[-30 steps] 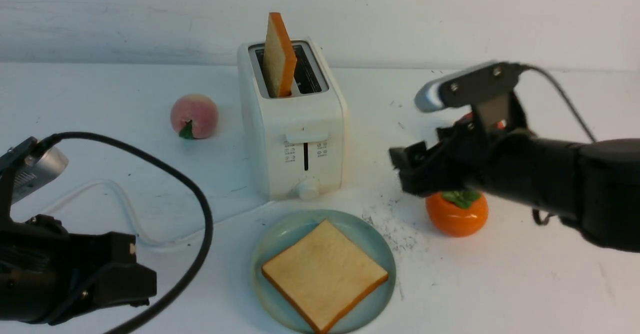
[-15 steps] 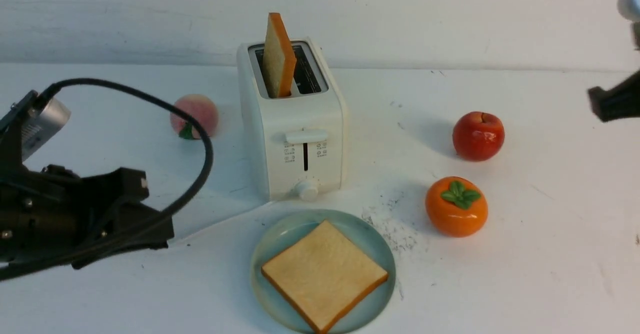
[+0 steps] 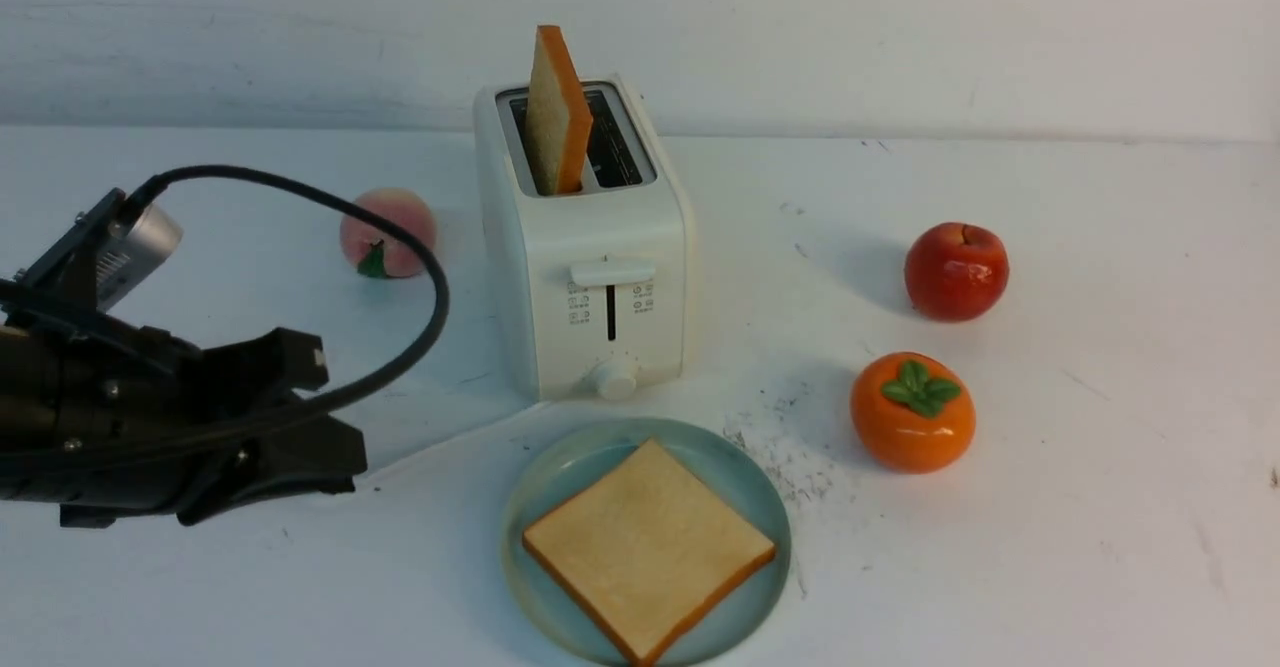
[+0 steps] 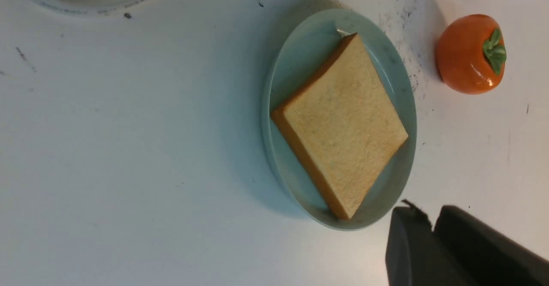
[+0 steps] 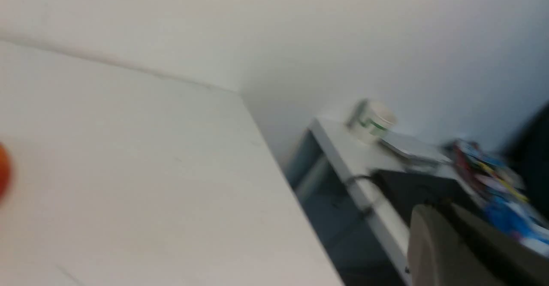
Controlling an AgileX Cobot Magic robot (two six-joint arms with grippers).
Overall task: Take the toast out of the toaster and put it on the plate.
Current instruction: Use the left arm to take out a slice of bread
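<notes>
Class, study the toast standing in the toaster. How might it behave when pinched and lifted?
The upright toast stands straight, without sagging, well above the toaster slot, so it is probably stiff. Its thin slab shape suggests it is light. It leans loosely in the wide slot, so it may tilt if pinched off-centre.

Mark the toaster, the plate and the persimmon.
toaster (image 3: pixel 610 237), front view, upper middle of its front face.
plate (image 3: pixel 568 469), front view, bare inner surface at its far left.
persimmon (image 3: pixel 912 432), front view, middle of its orange body.
</notes>
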